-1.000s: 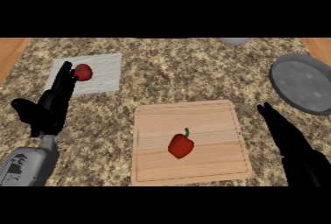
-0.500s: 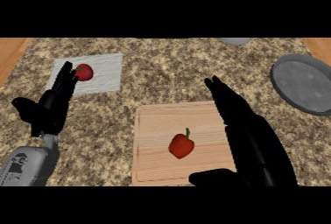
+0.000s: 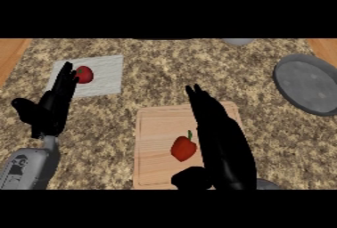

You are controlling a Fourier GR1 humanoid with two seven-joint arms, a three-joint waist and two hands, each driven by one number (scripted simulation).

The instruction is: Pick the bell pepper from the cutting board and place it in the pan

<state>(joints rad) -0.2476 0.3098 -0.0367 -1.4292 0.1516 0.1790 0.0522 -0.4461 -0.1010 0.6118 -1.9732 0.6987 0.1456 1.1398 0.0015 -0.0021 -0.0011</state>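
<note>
A red bell pepper (image 3: 183, 148) with a green stem lies on the wooden cutting board (image 3: 153, 133) in the middle of the counter. My right hand (image 3: 220, 142) hangs over the board just right of the pepper, fingers straight and pointing away, thumb (image 3: 192, 177) low near the board's front edge. It is open and holds nothing. The grey pan (image 3: 308, 83) sits at the right edge of the counter, far from the pepper. At the left my left hand (image 3: 51, 106) rests open, fingers up.
A red tomato (image 3: 84, 74) lies on a white cloth (image 3: 103, 75) at the back left, partly behind my left fingers. A grey object (image 3: 237, 42) shows at the counter's far edge. Wood borders the counter at both upper corners.
My right hand has moved left and forward from the board's right side to hang over the board beside the pepper. The left hand and the pepper have stayed put.
</note>
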